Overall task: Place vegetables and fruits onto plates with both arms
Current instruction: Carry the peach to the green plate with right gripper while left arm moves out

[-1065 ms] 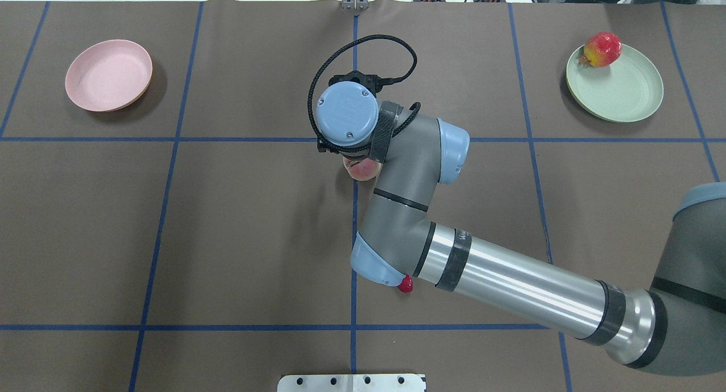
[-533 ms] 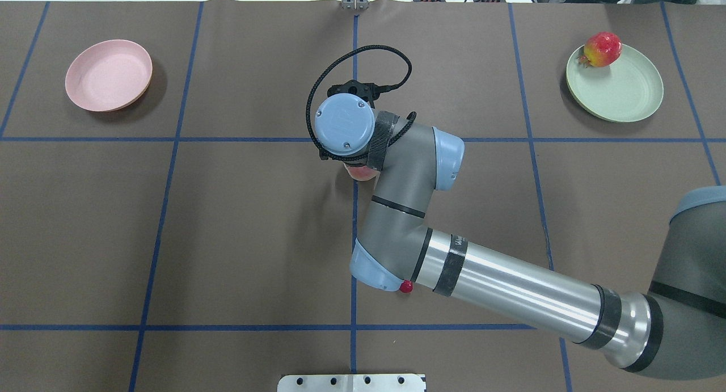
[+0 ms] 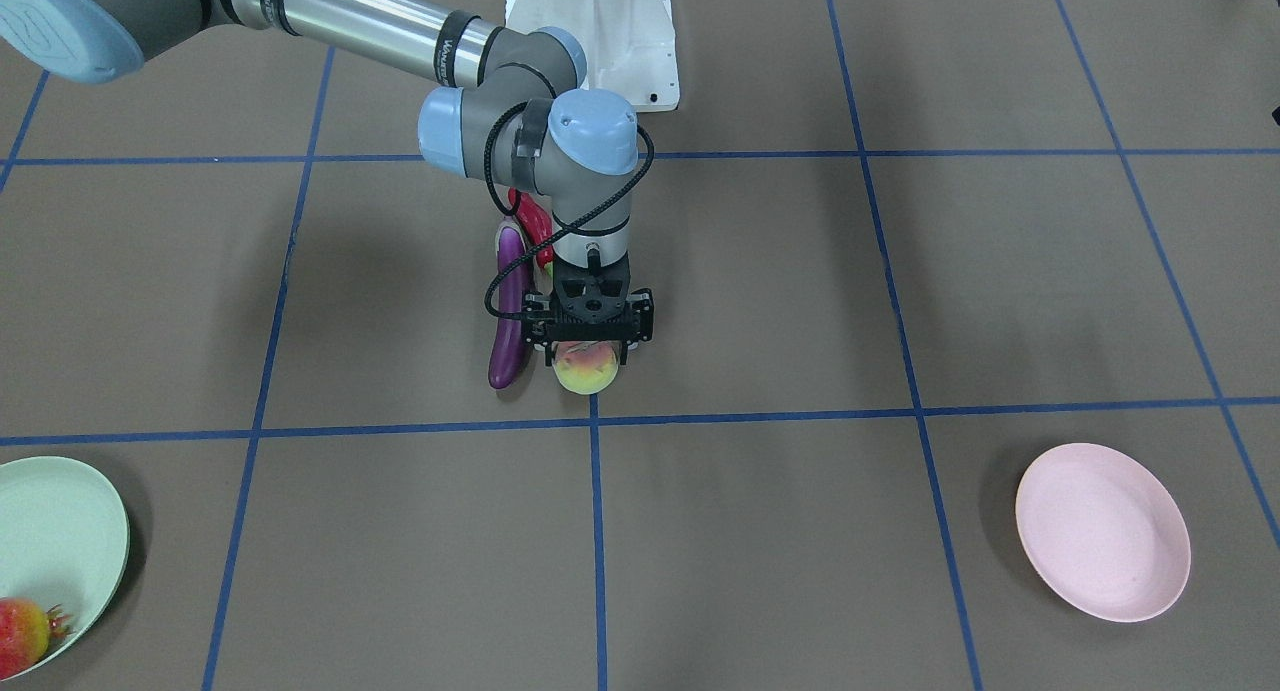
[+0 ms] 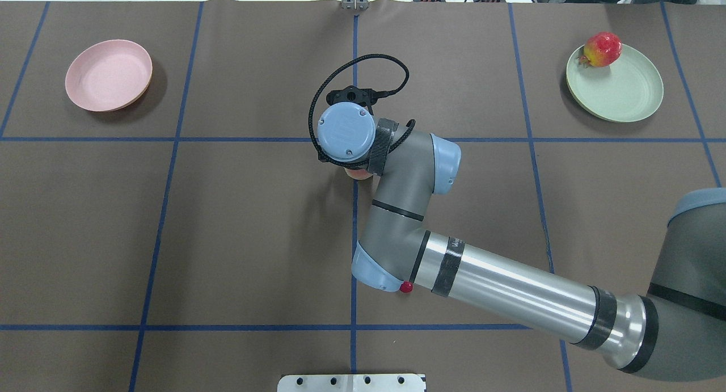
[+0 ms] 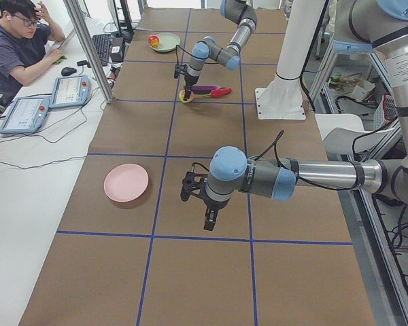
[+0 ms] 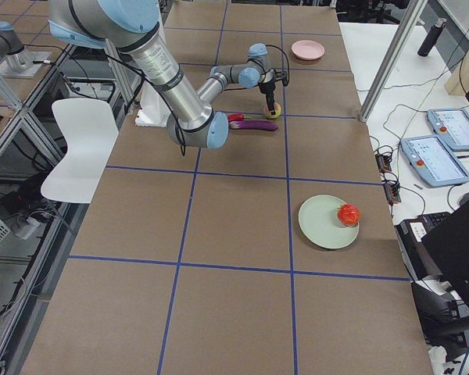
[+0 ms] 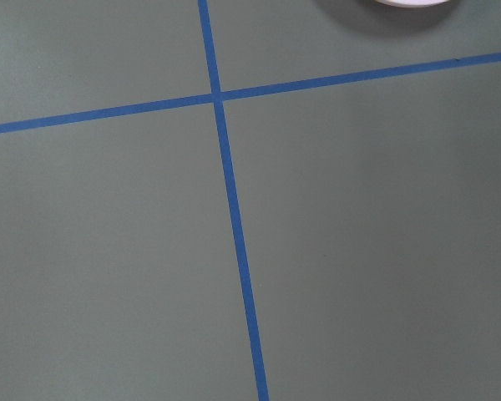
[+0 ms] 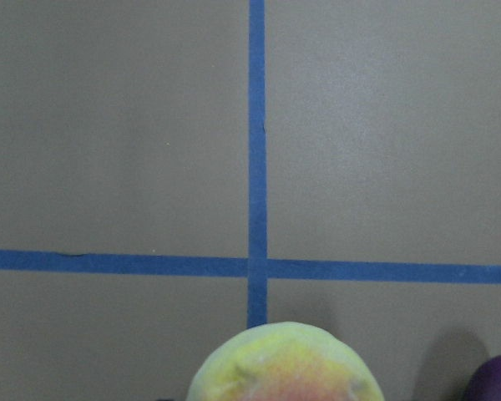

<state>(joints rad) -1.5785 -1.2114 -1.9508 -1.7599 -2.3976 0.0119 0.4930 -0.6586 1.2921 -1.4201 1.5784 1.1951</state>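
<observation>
Brown blue-taped table lies wide open around its centre. Right gripper straddles the peach there, jaws spread apart — contact unclear. Left gripper: cannot tell how open. Eggplant, just beside the peach, runs lengthwise toward the robot's base — chili mostly hidden behind the wrist.

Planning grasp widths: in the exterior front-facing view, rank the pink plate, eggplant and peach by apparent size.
1. pink plate, largest, though also nearest the camera.
2. eggplant, long but slim.
3. peach, smallest; its top is hidden by the right gripper.
</observation>
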